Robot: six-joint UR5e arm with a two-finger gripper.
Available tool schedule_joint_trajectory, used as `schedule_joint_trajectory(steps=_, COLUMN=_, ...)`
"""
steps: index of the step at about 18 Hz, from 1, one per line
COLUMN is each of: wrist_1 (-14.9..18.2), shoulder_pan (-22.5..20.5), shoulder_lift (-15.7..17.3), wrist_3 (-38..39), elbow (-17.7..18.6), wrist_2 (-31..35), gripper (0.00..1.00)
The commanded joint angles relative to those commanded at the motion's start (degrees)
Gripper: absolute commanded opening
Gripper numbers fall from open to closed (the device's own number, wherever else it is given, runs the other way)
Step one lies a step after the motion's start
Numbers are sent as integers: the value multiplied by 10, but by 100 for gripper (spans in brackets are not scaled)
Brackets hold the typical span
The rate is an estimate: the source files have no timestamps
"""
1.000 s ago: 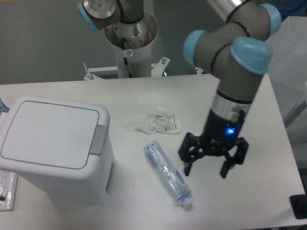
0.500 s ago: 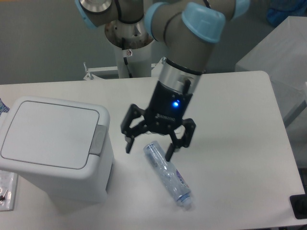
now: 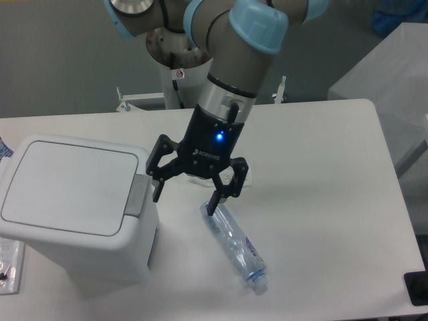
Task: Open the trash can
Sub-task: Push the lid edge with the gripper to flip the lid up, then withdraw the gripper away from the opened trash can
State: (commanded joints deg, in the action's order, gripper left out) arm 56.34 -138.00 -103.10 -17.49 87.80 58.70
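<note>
The trash can [image 3: 73,207] is a big white boxy bin at the left of the table, its flat lid down and a grey push tab [image 3: 139,194] on its right edge. My gripper [image 3: 184,202] hangs open just right of that tab, black fingers spread and pointing down. Its left finger [image 3: 158,186] is close beside the tab; I cannot tell whether it touches. Nothing is between the fingers.
A clear plastic bottle [image 3: 234,246] lies on the table right under the gripper's right finger. A crumpled white wrapper [image 3: 235,175] is mostly hidden behind the wrist. A small flat packet [image 3: 8,266] lies at the bin's left foot. The arm's base [image 3: 180,50] stands behind the table.
The arm has swept leftward across the table from the right side, passing over the bottle, and now hangs next to the bin's grey tab. The gripper stayed open throughout.
</note>
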Motion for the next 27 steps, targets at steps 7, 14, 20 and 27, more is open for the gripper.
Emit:
schedule_joint_trajectory(steps=7, wrist_1=2, shoulder_pan=3, shoulder_lift=-3, wrist_3=0, elbow=-1, wrist_2=8, gripper=100)
schedule_joint_trajectory(steps=14, wrist_1=3, shoulder_pan=2, shoulder_lift=-4, wrist_3=0, elbow=-12, wrist_2=8, gripper=100)
schedule_joint_trajectory(steps=20, wrist_1=0, shoulder_pan=-25, shoulder_lift=-19, wrist_3=-2, elbow=-66, wrist_2=7, gripper=100)
schedule_joint_trajectory(steps=27, wrist_1=-23, shoulder_pan=-78, shoulder_lift=-90, wrist_3=-53, elbow=-81, wrist_2=34, gripper=100)
